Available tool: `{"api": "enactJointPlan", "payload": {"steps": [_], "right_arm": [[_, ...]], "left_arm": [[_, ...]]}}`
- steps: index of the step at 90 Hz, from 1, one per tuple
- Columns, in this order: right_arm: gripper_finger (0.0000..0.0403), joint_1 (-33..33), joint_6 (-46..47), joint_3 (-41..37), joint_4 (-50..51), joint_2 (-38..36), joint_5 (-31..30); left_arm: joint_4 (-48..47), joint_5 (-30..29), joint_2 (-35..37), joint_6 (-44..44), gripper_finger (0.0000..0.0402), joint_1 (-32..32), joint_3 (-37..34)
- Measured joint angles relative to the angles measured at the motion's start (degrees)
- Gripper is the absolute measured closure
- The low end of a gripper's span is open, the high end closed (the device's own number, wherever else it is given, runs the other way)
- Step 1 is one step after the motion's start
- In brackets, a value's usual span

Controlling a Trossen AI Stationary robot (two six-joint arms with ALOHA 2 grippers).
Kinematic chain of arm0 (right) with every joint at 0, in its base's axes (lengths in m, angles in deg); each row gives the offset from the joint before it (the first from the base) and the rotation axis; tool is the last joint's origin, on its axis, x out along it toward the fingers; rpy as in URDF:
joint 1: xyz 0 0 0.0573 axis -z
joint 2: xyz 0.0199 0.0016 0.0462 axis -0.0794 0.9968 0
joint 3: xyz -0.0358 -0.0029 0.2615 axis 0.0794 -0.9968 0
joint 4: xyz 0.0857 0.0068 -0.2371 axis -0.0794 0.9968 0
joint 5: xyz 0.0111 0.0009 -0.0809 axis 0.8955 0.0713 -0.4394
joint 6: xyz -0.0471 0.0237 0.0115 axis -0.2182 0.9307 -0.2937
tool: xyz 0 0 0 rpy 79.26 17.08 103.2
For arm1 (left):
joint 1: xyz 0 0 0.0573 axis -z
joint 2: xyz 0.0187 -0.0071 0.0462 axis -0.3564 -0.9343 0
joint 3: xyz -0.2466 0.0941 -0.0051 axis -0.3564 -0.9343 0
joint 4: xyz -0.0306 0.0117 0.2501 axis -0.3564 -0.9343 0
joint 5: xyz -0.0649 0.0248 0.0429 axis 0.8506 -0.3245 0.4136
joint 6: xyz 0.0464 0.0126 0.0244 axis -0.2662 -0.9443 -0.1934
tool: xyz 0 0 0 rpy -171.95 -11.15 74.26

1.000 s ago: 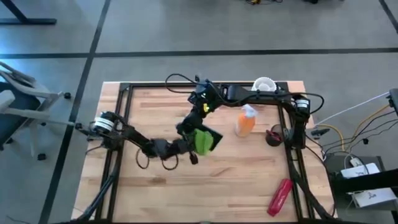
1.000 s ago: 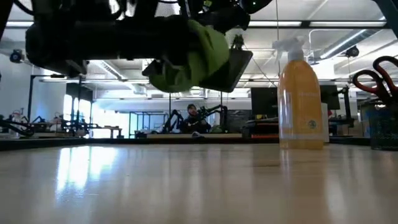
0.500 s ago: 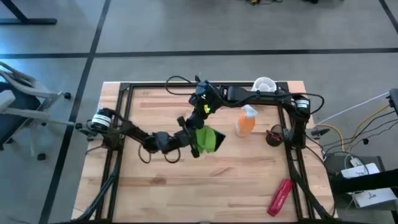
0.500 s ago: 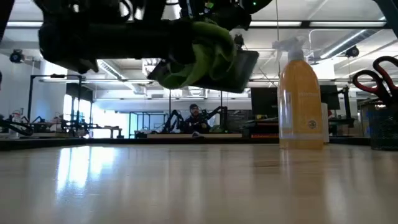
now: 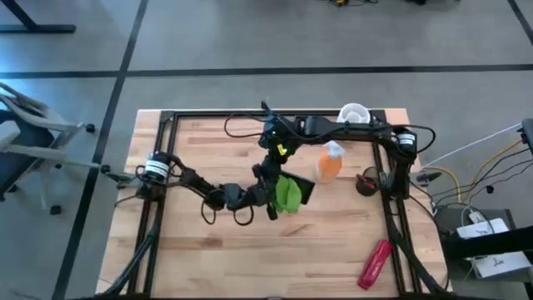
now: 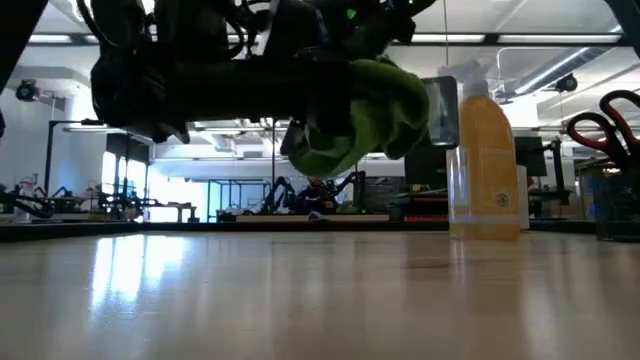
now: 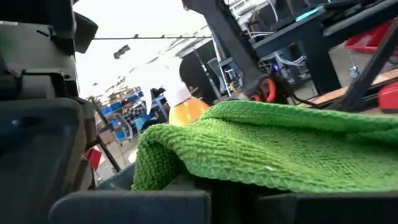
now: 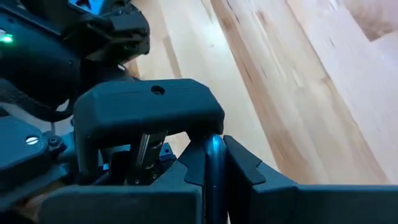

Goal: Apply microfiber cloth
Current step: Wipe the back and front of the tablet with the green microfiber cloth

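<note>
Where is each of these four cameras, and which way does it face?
High view: overhead, straight down on the table, both arms, orange spray bottle.
Low view: tabletop height, level across; arms overhead hold the microfiber cloth aloft.
Left wrist view: on the left arm, facing the cloth.
Right wrist view: on the right arm; right gripper pinches a thin dark edge.
All but the right wrist view show the cloth.

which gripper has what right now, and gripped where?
Left gripper holds the microfiber cloth bunched at one end, pressed on the dark flat device. Right gripper pinches that device by its thin edge, above the table.
</note>
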Motion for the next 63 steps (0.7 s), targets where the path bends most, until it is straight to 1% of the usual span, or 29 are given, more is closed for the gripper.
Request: {"api": "enactJointPlan", "payload": {"steps": [13, 23, 32, 47, 52, 63], "right_arm": [[0.0396, 0.0, -0.3, 0.5, -2.7, -0.1, 0.5], [0.0396, -0.3, -0.7, 0.5, -5.9, -0.2, -0.2], [0.0396, -1.5, -2.4, 0.1, -11.5, -0.2, -3.2], [0.0396, -3.2, -5.1, -2.4, -21.9, -0.1, -9.1], [0.0396, -3.7, -5.1, -3.8, -25.9, -0.1, -10.7], [0.0396, -4.0, -2.7, -7.0, -33.2, 0.0, -12.3]], "left_arm": [[5.2, -5.0, 2.7, -4.0, 0.0402, 3.1, -5.7], [5.4, -6.1, 6.9, -1.8, 0.0402, 3.4, -11.6], [5.9, -7.6, 10.1, 1.1, 0.0402, 3.4, -16.7], [5.9, -9.2, 16.6, 2.3, 0.0402, 4.0, -23.9], [5.9, -9.3, 19.0, 2.2, 0.0402, 4.2, -25.9], [5.9, -9.4, 24.5, 0.7, 0.0402, 4.2, -29.2]]}}
